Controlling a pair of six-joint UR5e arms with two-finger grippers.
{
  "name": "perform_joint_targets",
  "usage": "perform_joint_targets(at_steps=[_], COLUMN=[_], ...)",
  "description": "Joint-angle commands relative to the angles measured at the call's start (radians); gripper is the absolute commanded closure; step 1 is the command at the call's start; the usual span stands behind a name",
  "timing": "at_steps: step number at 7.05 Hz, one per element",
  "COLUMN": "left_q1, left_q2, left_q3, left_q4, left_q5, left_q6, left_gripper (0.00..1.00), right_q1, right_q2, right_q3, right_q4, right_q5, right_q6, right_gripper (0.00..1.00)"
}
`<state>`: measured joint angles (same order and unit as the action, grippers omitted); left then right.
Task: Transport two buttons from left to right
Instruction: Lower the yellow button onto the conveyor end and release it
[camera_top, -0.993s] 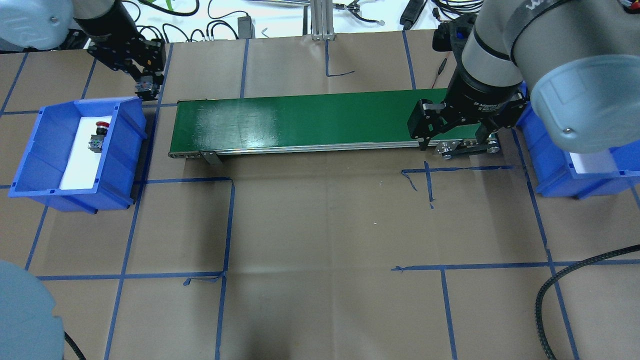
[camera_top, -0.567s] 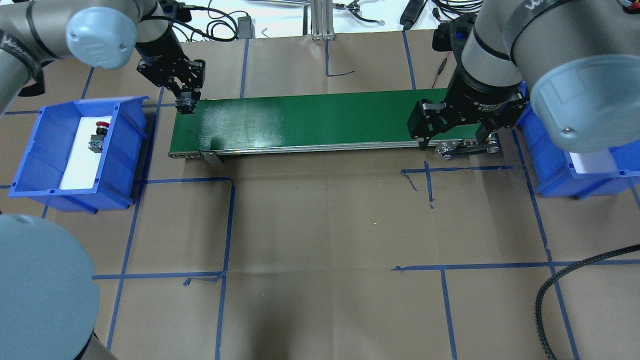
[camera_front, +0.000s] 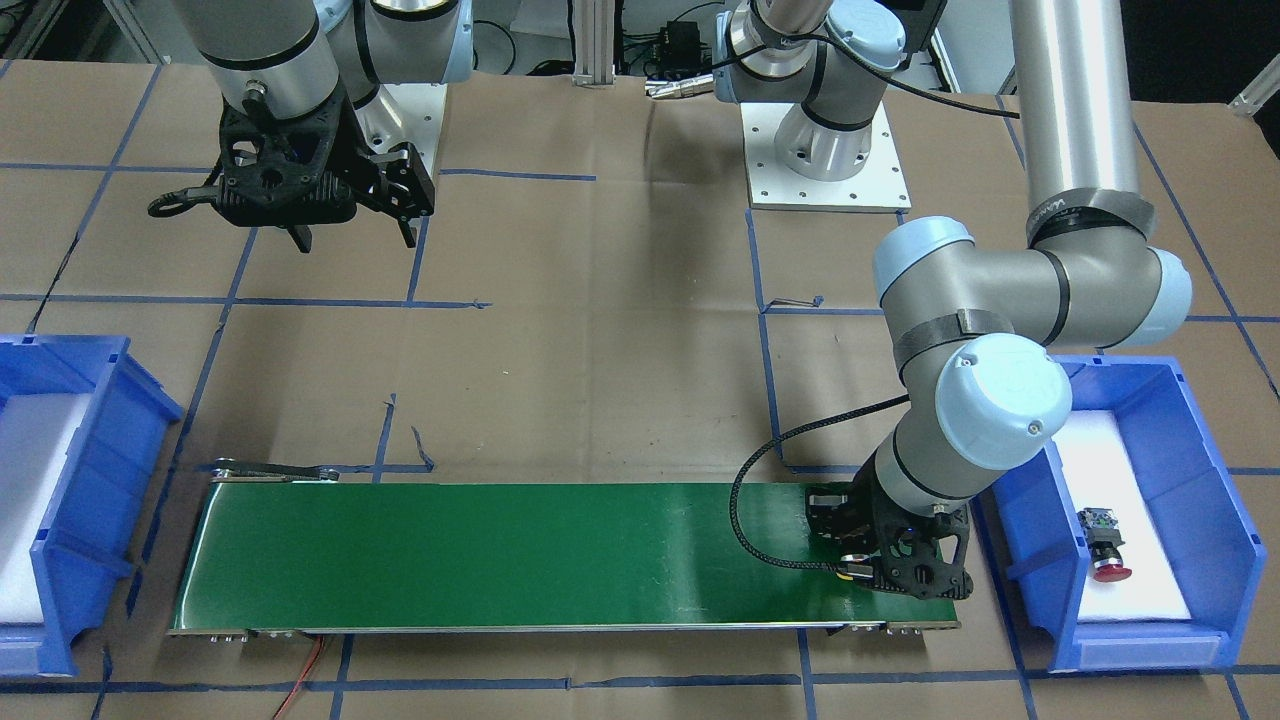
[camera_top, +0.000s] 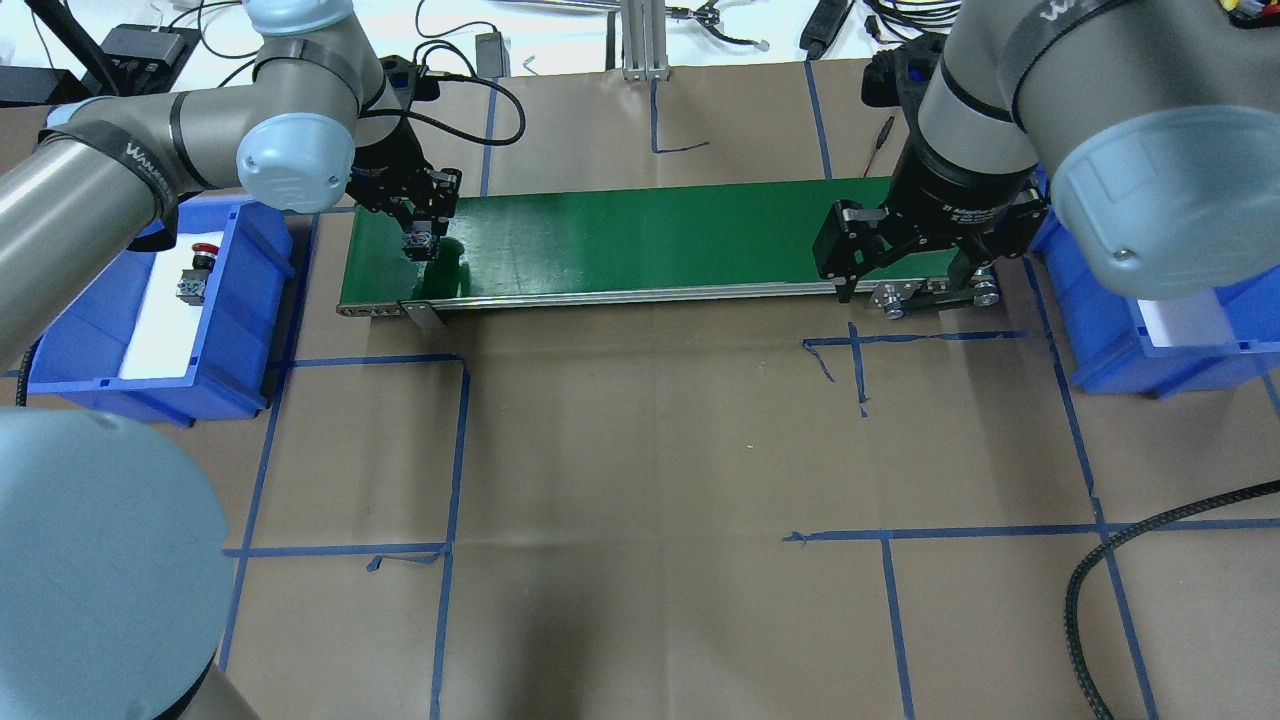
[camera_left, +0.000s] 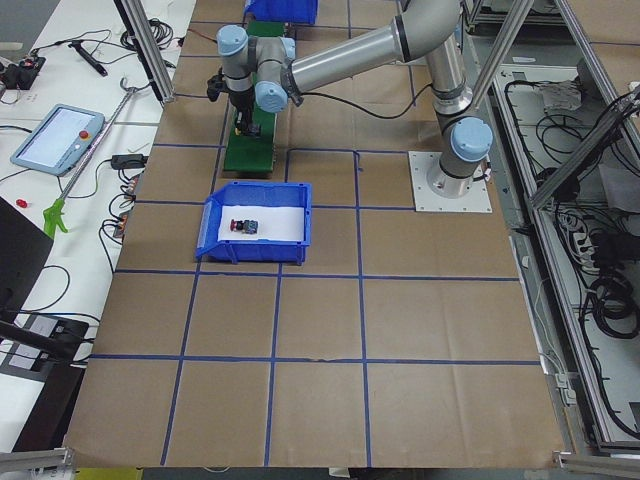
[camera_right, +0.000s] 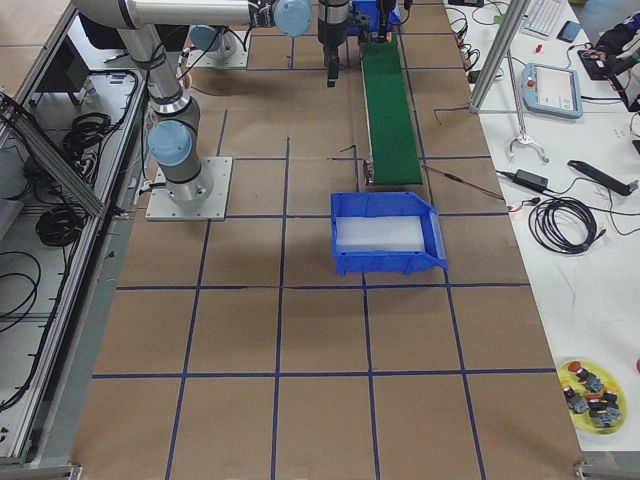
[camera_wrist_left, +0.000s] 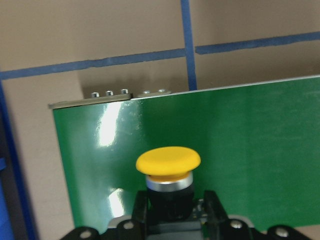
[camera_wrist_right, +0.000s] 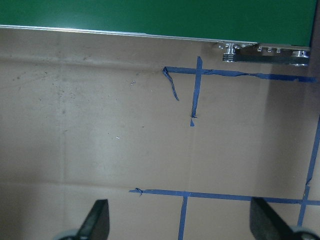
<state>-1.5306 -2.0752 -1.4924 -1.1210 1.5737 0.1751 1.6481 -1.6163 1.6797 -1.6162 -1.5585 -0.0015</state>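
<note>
Button (camera_wrist_left: 168, 161), yellow, pinched in left claw (camera_top: 420, 242), now farther over belt (camera_top: 640, 235); right claw (camera_top: 905, 283) unchanged, spread.

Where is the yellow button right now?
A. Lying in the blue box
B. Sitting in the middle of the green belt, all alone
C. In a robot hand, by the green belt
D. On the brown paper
C: the left hand grips the yellow button at the end of the green belt. Only the red button lies in the blue box.
</note>
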Motion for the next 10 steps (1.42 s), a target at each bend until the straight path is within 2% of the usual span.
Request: perform_joint_targets(at_steps=[1, 3, 5, 7, 8, 10], left_q1=[0.003, 0.004, 0.004, 0.006, 0.009, 0.029], left_q2=[-0.020, -0.025, -0.026, 0.000, 0.045, 0.179], left_q3=[-0.009, -0.009, -0.008, 0.023, 0.035, 0.081], left_q4=[0.032, 0.029, 0.030, 0.014, -0.029, -0.202], left_q5=[0.000, 0.000, -0.001, 0.006, 0.006, 0.002], left_q6=[-0.006, -0.012, -0.031, -0.034, -0.036, -0.034], left_gripper=[1.00, 0.99, 0.01, 0.00, 0.00, 0.00], right_q1=[-0.001, -0.001, -0.001, -0.001, -0.001, -0.001], right_q2=[0.001, 0.001, 0.001, 0.001, 0.001, 0.001], right_q3=[0.000, 0.000, 0.000, 0.000, 0.000, 0.000], right_q4=[0.001, 0.001, -0.001, -0.001, -0.001, -0.001], right_q5=[0.000, 0.000, 0.000, 0.000, 0.000, 0.000], right_q6=[0.000, 0.000, 0.000, 0.000, 0.000, 0.000], right_gripper=[0.00, 0.00, 0.00, 0.00, 0.00, 0.00])
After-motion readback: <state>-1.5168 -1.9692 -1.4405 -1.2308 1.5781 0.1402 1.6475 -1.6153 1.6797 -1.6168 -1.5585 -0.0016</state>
